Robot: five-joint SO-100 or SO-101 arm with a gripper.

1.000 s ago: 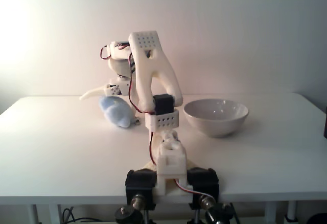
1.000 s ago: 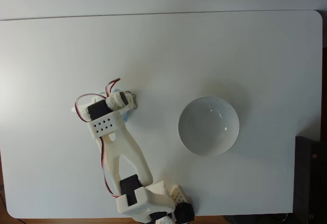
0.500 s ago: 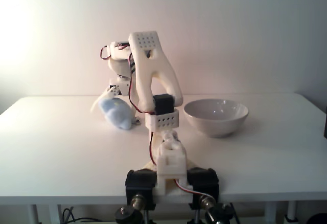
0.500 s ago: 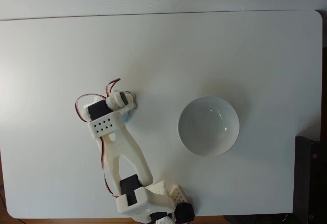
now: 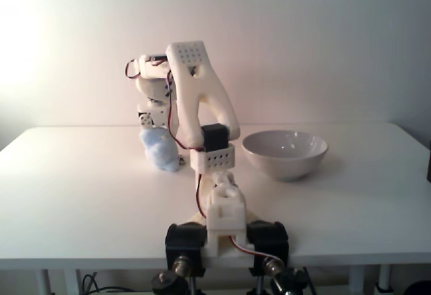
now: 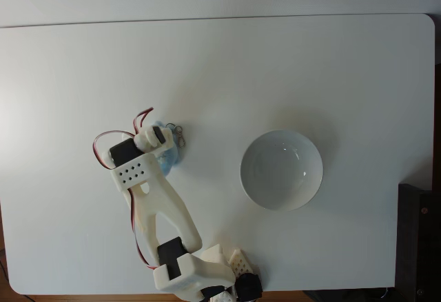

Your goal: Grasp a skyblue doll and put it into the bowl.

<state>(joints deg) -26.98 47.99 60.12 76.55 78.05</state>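
The skyblue doll (image 5: 160, 151) is a small fluffy pale-blue lump left of the arm's upright link, hanging lengthwise below my gripper (image 5: 149, 127). My gripper is shut on the doll's top. I cannot tell whether the doll's bottom touches the table. From above, the doll (image 6: 171, 159) peeks out to the right of the gripper (image 6: 160, 145), and a small metal ring (image 6: 180, 135) lies beside it. The white bowl (image 5: 285, 160) stands empty to the right, about a hand's width from the doll in both fixed views (image 6: 281, 171).
The arm's base (image 5: 225, 231) is clamped to the table's front edge. A dark object (image 6: 417, 240) sits off the table's right side. The white table (image 6: 289, 61) stretches bare behind the bowl and the arm.
The gripper's jaw that stuck out to the left has shut onto the doll. The arm has shifted slightly left, and the doll now hangs more upright under the gripper.
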